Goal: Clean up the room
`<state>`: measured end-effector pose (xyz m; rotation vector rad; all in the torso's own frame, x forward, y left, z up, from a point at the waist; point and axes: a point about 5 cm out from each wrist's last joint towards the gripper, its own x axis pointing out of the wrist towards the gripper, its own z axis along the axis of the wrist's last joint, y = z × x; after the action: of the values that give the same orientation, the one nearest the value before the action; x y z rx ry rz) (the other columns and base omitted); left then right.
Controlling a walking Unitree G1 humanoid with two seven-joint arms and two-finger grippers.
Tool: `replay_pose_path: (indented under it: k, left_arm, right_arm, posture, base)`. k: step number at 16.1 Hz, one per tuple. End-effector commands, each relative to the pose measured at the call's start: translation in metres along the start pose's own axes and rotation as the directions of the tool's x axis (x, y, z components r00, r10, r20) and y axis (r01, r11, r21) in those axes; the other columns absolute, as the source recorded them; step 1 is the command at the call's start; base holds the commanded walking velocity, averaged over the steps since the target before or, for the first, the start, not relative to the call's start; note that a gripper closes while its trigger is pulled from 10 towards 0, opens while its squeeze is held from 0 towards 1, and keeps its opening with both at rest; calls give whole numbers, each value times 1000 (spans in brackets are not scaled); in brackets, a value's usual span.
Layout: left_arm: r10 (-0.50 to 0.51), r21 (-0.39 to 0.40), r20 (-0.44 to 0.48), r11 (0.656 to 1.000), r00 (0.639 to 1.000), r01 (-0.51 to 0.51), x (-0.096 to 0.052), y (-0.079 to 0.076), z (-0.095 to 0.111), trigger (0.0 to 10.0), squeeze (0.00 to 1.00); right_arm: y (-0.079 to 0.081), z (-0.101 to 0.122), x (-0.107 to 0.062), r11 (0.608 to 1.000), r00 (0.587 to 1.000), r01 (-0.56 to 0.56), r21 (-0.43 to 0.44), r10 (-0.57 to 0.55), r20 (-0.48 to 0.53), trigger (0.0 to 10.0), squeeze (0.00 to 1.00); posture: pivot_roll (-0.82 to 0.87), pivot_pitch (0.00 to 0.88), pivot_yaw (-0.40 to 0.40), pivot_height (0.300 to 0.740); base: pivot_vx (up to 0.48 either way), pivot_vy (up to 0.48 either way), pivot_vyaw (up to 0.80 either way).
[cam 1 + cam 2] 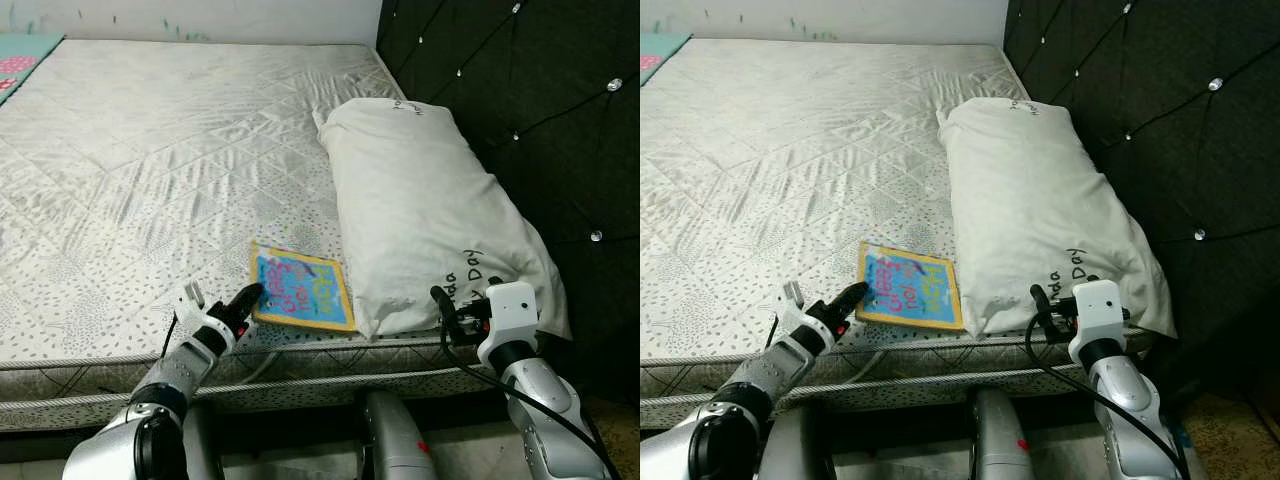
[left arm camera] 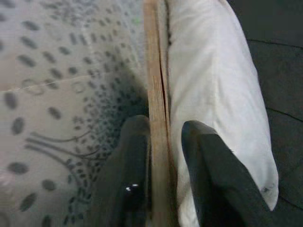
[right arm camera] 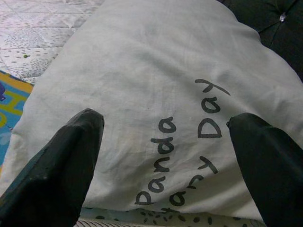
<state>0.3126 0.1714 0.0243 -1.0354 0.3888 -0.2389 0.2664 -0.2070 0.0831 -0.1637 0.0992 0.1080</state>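
A thin book [image 1: 300, 288] with a blue and yellow cover lies tilted near the mattress's front edge, tucked against a white pillow [image 1: 420, 200] printed "Panda Day". My left gripper [image 1: 247, 296] reaches over the front edge to the book's left side. In the left wrist view its fingers [image 2: 135, 161] are open around the book's edge [image 2: 154, 71]. My right gripper [image 1: 462, 300] hovers at the pillow's near end, fingers [image 3: 71, 156] spread wide with the pillow [image 3: 156, 85] beyond them.
The bare quilted mattress [image 1: 150, 150] stretches wide to the left and back. A dark tufted headboard [image 1: 540, 100] runs along the right behind the pillow. A teal cloth [image 1: 20, 60] lies at the far left corner.
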Motion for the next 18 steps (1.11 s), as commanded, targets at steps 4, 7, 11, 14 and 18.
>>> replay_pose_path:
  k: [4, 7, 11, 14, 18]
  left_arm:
    - [36, -11, -3, 999, 999, -36, -2, 4, 1, 10000, 1000]
    - [111, 25, -39, 994, 993, -110, -9, 13, 6, 10000, 1000]
    - [270, 149, -39, 954, 962, -261, -24, 31, 23, 10000, 1000]
    - [308, 218, -18, 930, 951, -297, -30, 36, 30, 10000, 1000]
    - [354, 328, 62, 876, 933, -354, -42, 43, 36, 10000, 1000]
  right_arm:
    - [-3, 6, 1, 1000, 1000, 11, -14, -11, 23, 10000, 0]
    - [-5, 6, 2, 1000, 1000, 14, -16, -14, 25, 10000, 0]
    - [-3, 5, 2, 1000, 1000, 14, -12, -14, 25, 10000, 0]
    - [-2, 4, 2, 1000, 1000, 15, -8, -15, 26, 10000, 0]
    - [4, 0, 6, 1000, 1000, 14, 11, -14, 25, 10000, 0]
  posture:
    - [-260, 18, -72, 559]
    - [-258, 10, -65, 559]
    - [-244, 2, -55, 559]
    - [-225, 0, -50, 559]
    - [-181, 0, -34, 559]
  base:
    - [0, 0, 0]
    - [0, 0, 0]
    - [0, 0, 0]
    - [0, 0, 0]
    - [0, 0, 0]
